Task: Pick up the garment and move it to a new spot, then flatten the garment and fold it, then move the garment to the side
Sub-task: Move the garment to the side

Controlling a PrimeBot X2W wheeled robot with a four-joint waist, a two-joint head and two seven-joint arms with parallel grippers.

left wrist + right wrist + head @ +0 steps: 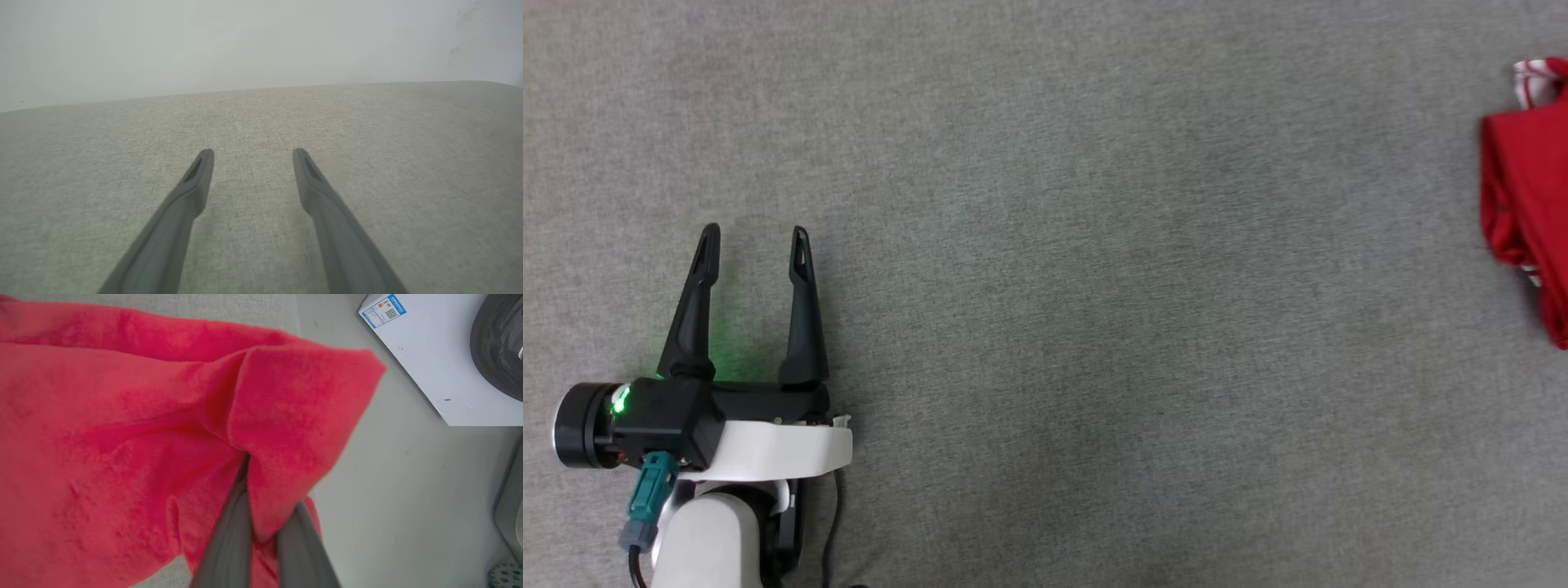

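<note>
**Head view:** The left hand (pixel 756 231) hovers over the grey fabric-covered table (pixel 1094 286) at about 8 o'clock. Its two dark fingers are spread wide and released, and a green light glows at its wrist. The garment (pixel 1527 180) is red, with a scrap of red-and-white striped trim at its top. It lies bunched at the 3 o'clock edge, cut off by the frame and well apart from that hand.

**Left wrist view:** The left hand (pixel 253 151) points its parted fingers toward 12 o'clock above the table's (pixel 367 143) grey weave. A pale wall (pixel 245 41) rises beyond the far edge.

**Right wrist view:** The right hand (pixel 261 486) is clenched on a fold of the garment (pixel 122 437), and its fingers (pixel 233 539) disappear into the cloth. The red fabric spreads from the centre out to 9 o'clock. A strip of the table (pixel 245 310) shows at 12 o'clock and pale floor (pixel 388 498) runs from 3 to 5 o'clock. A white appliance (pixel 441 367) with a blue-edged label (pixel 383 310) stands at 2 o'clock.
</note>
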